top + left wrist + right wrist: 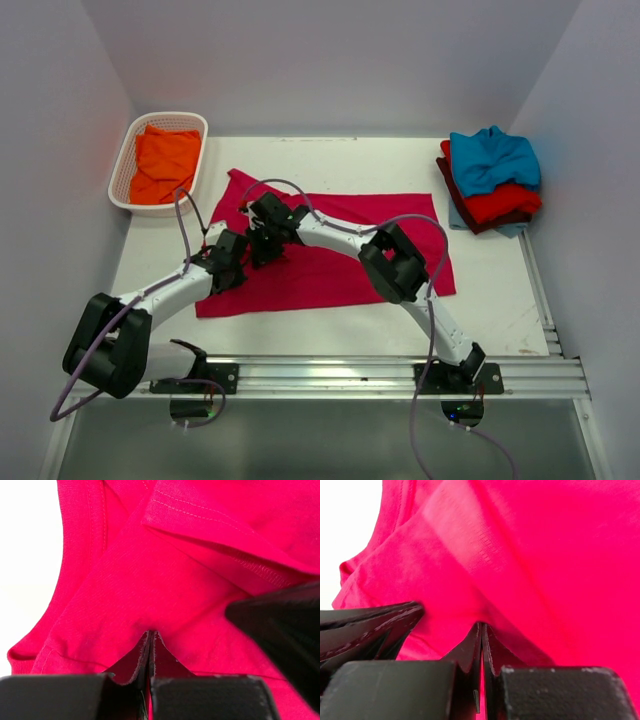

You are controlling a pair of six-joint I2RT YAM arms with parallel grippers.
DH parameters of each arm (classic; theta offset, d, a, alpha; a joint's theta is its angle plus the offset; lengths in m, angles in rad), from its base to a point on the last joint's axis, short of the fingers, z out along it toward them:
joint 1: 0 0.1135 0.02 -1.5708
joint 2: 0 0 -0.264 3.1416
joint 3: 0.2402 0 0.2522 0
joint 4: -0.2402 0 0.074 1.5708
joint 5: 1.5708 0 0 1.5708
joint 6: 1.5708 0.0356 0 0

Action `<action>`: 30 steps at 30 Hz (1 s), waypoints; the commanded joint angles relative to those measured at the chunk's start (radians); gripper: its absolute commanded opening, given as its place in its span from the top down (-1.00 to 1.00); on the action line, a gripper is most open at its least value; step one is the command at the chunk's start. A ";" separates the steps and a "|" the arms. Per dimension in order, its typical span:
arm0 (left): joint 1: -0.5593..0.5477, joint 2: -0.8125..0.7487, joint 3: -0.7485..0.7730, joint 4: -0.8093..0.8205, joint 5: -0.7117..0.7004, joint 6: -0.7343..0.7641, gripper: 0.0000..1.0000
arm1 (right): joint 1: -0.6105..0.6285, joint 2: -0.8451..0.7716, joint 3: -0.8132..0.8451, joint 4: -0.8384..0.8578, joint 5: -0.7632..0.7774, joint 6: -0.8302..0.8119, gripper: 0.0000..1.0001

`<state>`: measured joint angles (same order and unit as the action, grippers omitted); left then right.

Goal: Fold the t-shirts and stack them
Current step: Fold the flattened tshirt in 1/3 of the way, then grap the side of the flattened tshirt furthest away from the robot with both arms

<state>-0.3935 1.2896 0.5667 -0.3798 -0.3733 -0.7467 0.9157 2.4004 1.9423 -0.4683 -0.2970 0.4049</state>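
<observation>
A crimson-pink t-shirt [340, 255] lies spread on the table in the top view. My left gripper [232, 262] is at its left part, shut on a pinch of the cloth [150, 635]. My right gripper [266, 238] is just beside it, a little farther back, also shut on the cloth [481, 627]. An orange t-shirt [163, 165] lies in the white basket [123, 160] at the back left. Teal-blue [492, 158], red [500, 203] and maroon [458, 195] t-shirts are piled at the back right.
The other gripper's black body shows at the right of the left wrist view [280, 625] and at the left of the right wrist view [365, 630]. A metal rail [380, 375] runs along the near edge.
</observation>
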 commanded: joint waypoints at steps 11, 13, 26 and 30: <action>-0.001 -0.015 -0.013 -0.051 -0.009 0.017 1.00 | -0.100 0.043 0.107 -0.076 0.085 -0.075 1.00; -0.001 -0.015 -0.014 -0.051 -0.006 0.017 1.00 | -0.106 0.052 0.121 -0.084 0.108 -0.084 1.00; -0.001 -0.015 -0.018 -0.044 -0.001 0.021 1.00 | -0.132 -0.160 0.012 0.020 0.294 -0.132 1.00; -0.001 -0.015 -0.018 -0.042 -0.001 0.023 1.00 | -0.132 -0.297 -0.103 0.077 0.332 -0.143 1.00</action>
<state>-0.3935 1.2861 0.5652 -0.3836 -0.3725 -0.7399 0.7898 2.2883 1.8748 -0.4950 -0.0326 0.2928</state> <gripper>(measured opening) 0.005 0.008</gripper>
